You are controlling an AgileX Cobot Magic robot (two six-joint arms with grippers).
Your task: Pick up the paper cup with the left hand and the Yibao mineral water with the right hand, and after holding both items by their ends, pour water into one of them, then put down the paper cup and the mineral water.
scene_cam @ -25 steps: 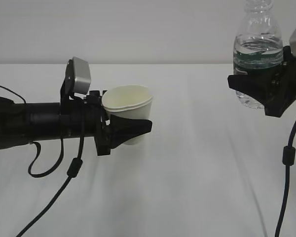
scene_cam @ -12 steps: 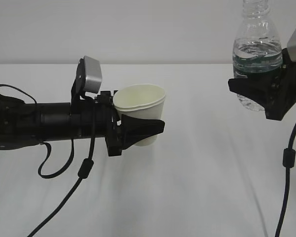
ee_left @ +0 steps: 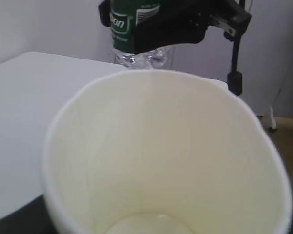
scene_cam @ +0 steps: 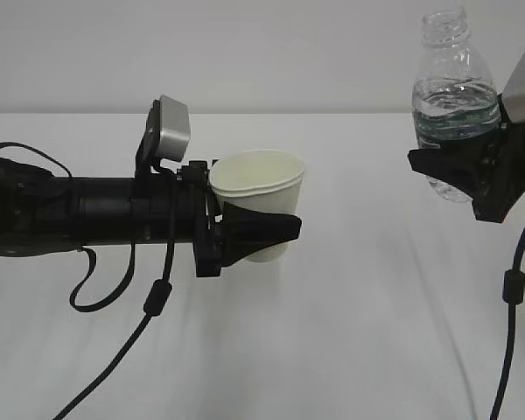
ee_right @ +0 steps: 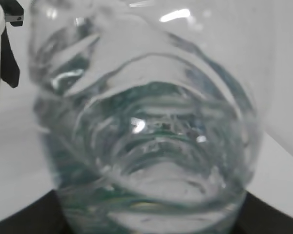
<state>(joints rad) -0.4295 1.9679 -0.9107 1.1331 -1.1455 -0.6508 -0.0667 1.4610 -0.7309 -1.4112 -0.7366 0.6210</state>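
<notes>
**above the table: cup and bottle both held up, well apart**

on the left of the exterior view, the left hand (scene_cam: 261, 229) reaches in level, its two black fingers (scene_cam: 264, 227) closed on the lower wall of the cup (scene_cam: 259, 181). the cup sits upright, clear of the white table (scene_cam: 350, 324), mouth open upward, rim slightly squashed where it is pinched. a silver-grey box (scene_cam: 171, 130) stands on the arm just behind the cup, and black cables (scene_cam: 114, 346) loop down below it.

on the right, the right hand (scene_cam: 459, 171) is clamped round the lower half of the bottle (scene_cam: 455, 101), over the green label (scene_cam: 455, 118). the bottle is upright, uncapped, raised higher than the cup, partly filled with water. a thin cable (scene_cam: 507, 306) hangs from this gripper.

the left wrist view looks down into the cup's (ee_left: 161, 161) cream inside, with the bottle (ee_left: 136, 34) and its gripper beyond the far rim. the right wrist view is filled by the bottle's (ee_right: 146, 126) clear upper body.
</notes>
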